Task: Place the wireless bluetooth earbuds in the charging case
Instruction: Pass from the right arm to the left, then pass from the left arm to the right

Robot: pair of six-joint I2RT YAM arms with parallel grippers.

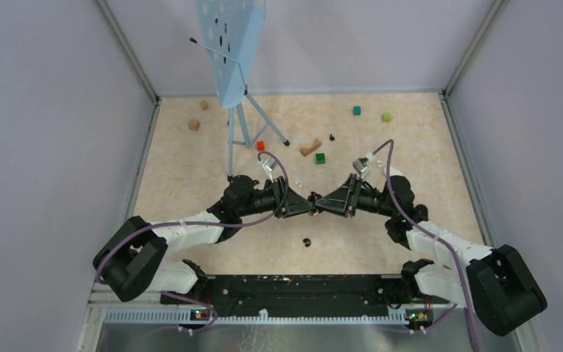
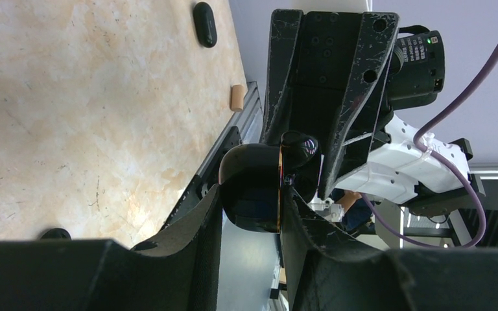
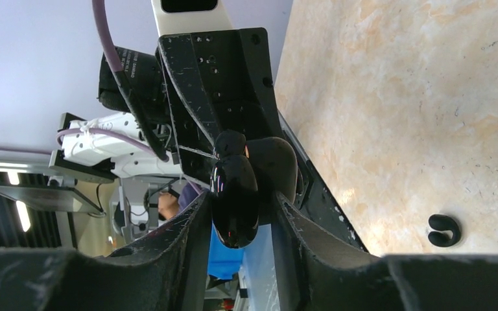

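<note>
Left gripper (image 1: 306,206) clamps the charging case (image 2: 251,184) in mid-air; your right gripper (image 1: 324,204) is part open at the case, pinching nothing yet.
You're mid-insertion: one black bud looks unseated, while a second black bud (image 3: 444,230) and white earbuds (image 1: 298,183) lie on the table (image 1: 190,169).

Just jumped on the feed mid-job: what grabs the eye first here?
Two tools meet tip to tip at mid-table: the left tool grips a glossy black charging case, and the right tool's part-open fingers are right at it. A black earbud lies loose a little nearer the robot, and a blue perforated sheet on a stand towers at the back left.
</note>
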